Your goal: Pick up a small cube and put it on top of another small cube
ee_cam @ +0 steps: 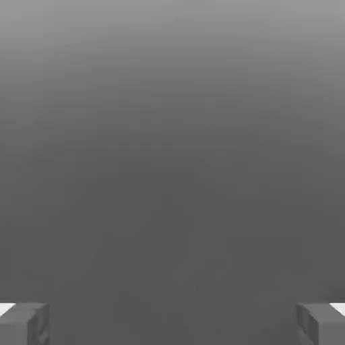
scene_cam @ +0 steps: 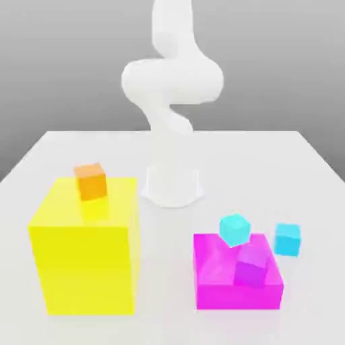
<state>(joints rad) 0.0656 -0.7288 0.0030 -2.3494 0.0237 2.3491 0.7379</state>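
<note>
The small sky-blue cube (scene_cam: 288, 239) sits on the white table (scene_cam: 67, 151), just off the magenta block's far corner on the exterior view's right. Other small cubes are around: a purple one (scene_cam: 251, 266) rests on top of the magenta block (scene_cam: 219, 286), and a greener turquoise one (scene_cam: 234, 229) stands tilted at that block's far edge; I cannot tell whether it touches the block. In the hand view my gripper (ee_cam: 172, 323) is open, its grey fingertips (ee_cam: 23, 325) wide apart with nothing between them, facing plain grey background.
A large yellow block (scene_cam: 84, 259) stands on the exterior view's left with a small orange cube (scene_cam: 91, 180) on its top far edge. The arm's white base (scene_cam: 172, 185) stands at mid-table and its links rise out of the picture's top.
</note>
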